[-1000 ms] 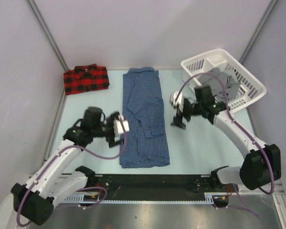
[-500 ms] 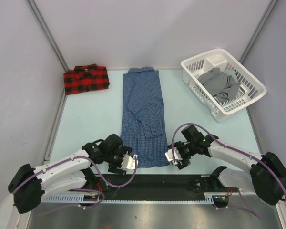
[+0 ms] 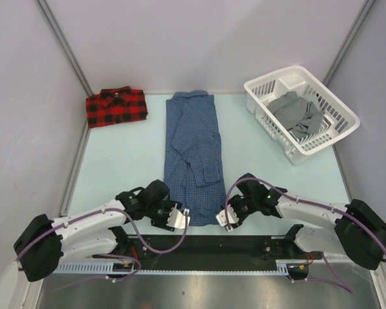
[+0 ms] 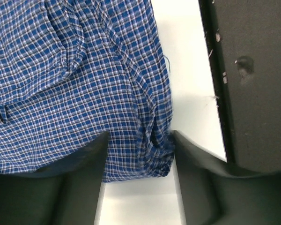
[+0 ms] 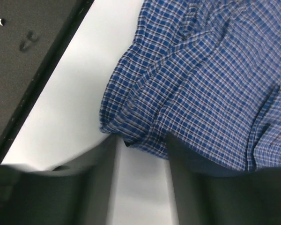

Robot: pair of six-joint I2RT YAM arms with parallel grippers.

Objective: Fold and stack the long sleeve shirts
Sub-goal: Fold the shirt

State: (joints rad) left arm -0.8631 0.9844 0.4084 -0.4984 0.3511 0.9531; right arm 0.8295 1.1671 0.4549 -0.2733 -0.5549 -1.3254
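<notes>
Bright even light, soft shadows (foregrounds blurred)

setting: robot lab cell | cues: bare pale walls (image 3: 212,45), metal corner posts (image 3: 63,46), black mounting rail (image 3: 206,248) edging the table (image 3: 122,161)

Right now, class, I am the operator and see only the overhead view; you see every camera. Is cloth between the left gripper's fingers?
Observer: Yes. On the left wrist view, the blue shirt's near corner sits bunched between the left gripper's fingers.
Operator: And the right gripper?
Observer: Its wrist view shows the other near corner, puckered, between the right gripper's fingers.
Operator: Are the jaws pinching yet?
Observer: Not yet. On both, the fingers stand apart on either side of the cloth, low over the white table.
</notes>
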